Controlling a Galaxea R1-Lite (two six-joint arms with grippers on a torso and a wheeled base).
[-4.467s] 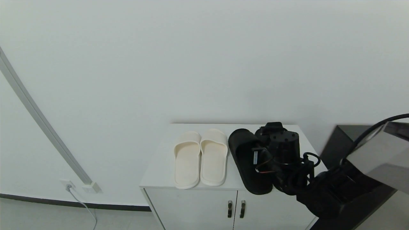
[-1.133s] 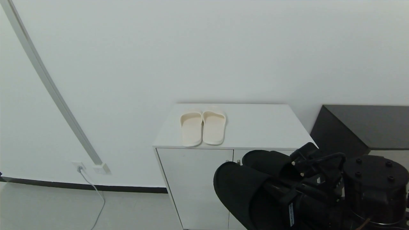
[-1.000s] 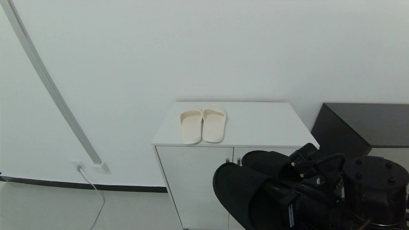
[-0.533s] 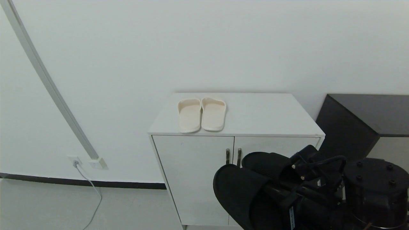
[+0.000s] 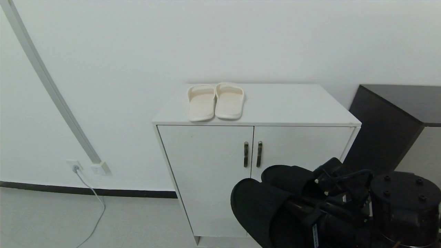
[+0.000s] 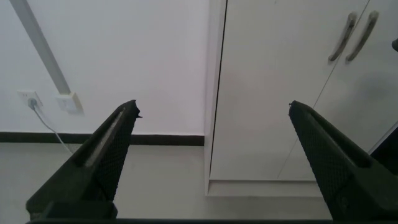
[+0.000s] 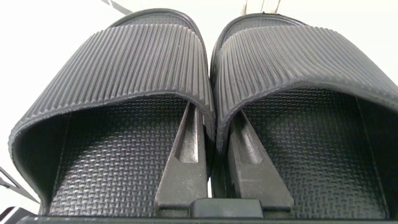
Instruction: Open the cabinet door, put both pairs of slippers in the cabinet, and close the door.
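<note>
Cabinet [image 5: 206, 172] shut against white wall [image 5: 241, 41], white slippers [image 5: 215, 102] atop; right gripper [image 7: 214, 124] pinches black slippers [image 5: 262, 206]; left gripper [image 6: 212, 107] spread.

I've got white cabinet [image 5: 293, 103] centre frame, doors shut, standing on grey floor [image 5: 44, 220], cream slippers [image 5: 215, 101] side by side on its top, left of centre

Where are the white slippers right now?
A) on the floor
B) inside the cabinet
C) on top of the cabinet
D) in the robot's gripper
C: the white slippers lie side by side on top of the cabinet, above its two shut doors, while the right gripper holds the black slippers.
</note>
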